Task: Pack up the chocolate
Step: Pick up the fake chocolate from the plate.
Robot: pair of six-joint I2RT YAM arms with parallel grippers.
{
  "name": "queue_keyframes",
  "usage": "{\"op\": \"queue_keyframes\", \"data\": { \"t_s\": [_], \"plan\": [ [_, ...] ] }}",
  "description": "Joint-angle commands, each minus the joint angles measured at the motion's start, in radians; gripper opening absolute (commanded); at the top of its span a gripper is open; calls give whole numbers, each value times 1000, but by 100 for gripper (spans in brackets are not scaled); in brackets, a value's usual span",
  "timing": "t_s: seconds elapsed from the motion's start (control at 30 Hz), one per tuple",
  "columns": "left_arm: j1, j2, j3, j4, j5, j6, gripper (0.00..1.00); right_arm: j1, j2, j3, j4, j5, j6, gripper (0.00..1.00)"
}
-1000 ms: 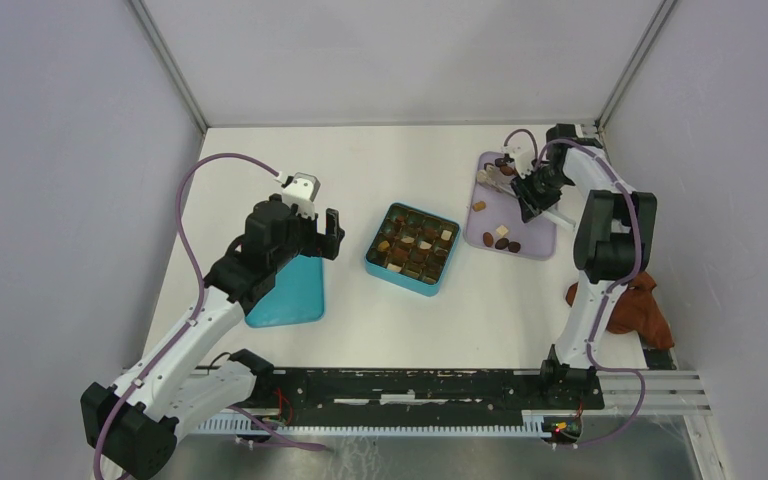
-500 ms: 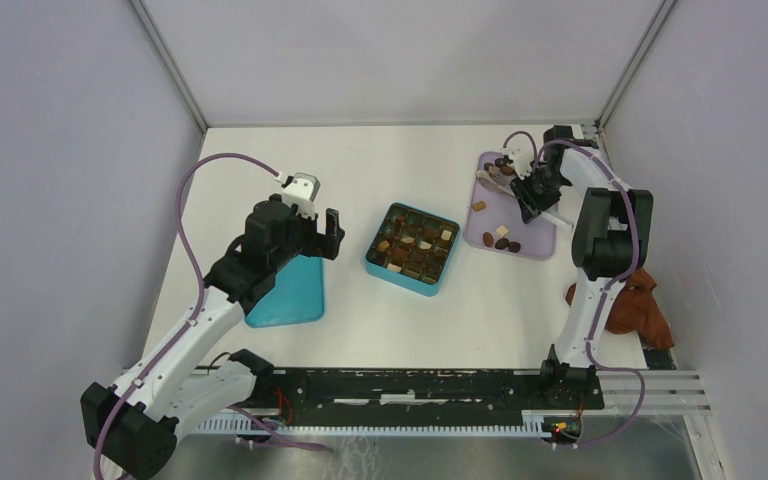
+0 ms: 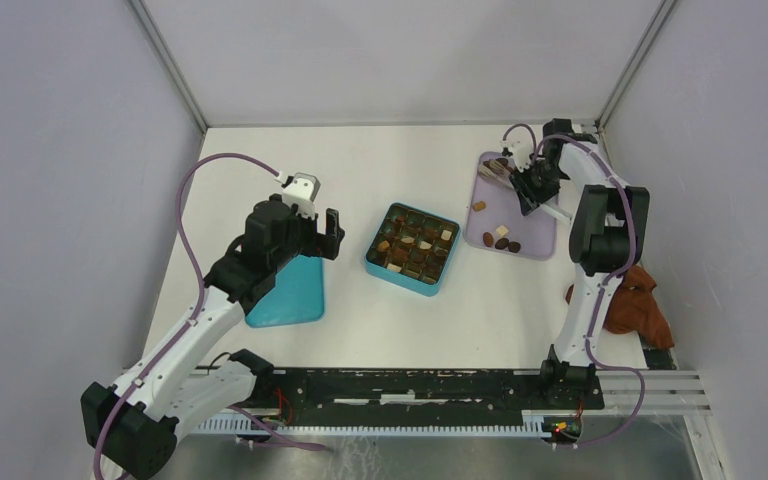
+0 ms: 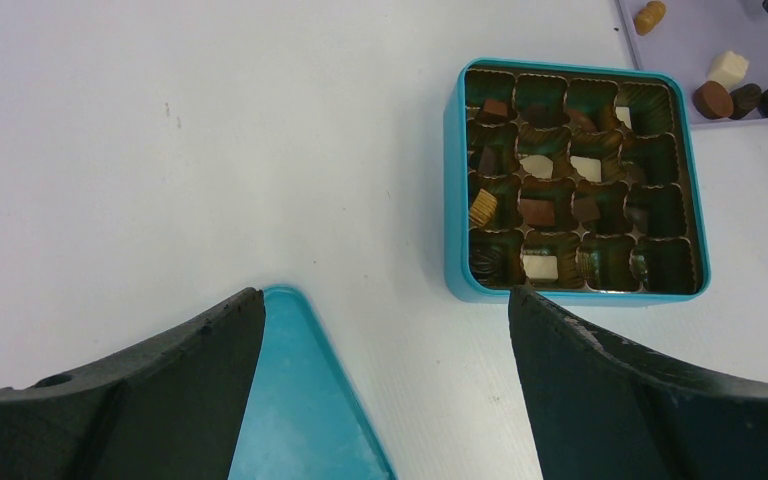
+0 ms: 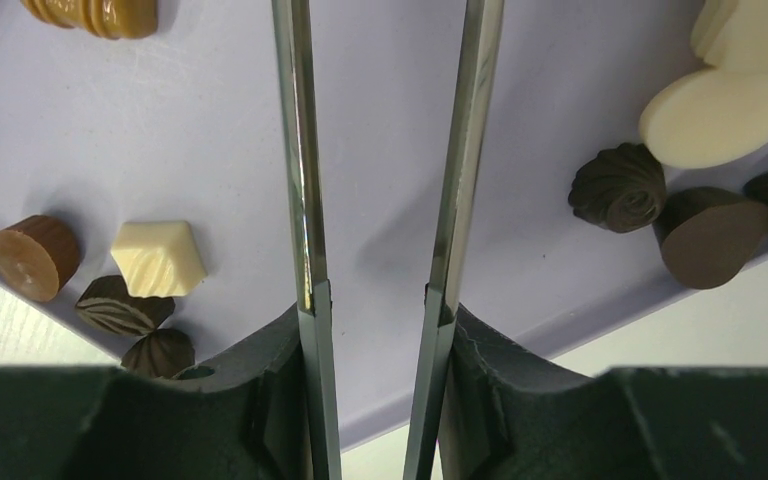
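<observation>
The teal box (image 3: 412, 248) stands mid-table with chocolate pieces in several cells; the left wrist view shows it too (image 4: 455, 180). Loose chocolate (image 3: 501, 237) lies on the lavender tray (image 3: 538, 228). My right gripper (image 3: 532, 185) is over the tray, shut on the metal tongs (image 5: 300, 150). The tongs' two arms stand apart with nothing showing between them, and their tips are over the tray's far left part. A cream piece (image 5: 158, 258) lies left of them and a dark swirl (image 5: 617, 187) lies right. My left gripper (image 4: 385, 300) is open and empty above the teal lid (image 4: 290, 420).
A reddish-brown cloth (image 3: 640, 310) lies at the right edge by the right arm's base. The teal lid (image 3: 290, 292) lies flat left of the box. One caramel piece (image 3: 478, 206) sits at the tray's left rim. Walls close in the table at left, back and right.
My right gripper with the tongs has shifted a little toward the far end of the tray. The left arm has not moved.
</observation>
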Motion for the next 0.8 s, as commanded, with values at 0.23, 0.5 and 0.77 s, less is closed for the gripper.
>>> {"op": "queue_keyframes", "data": {
  "t_s": [0.23, 0.5, 0.77],
  "plan": [
    [3, 4, 5, 8, 11, 34, 96, 13, 46, 93, -16, -7, 4, 43],
    [3, 5, 5, 8, 11, 36, 96, 13, 44, 99, -14, -20, 5, 31],
    [2, 5, 5, 8, 12, 35, 96, 10, -35, 22, 14, -28, -2, 6]
  ]
}}
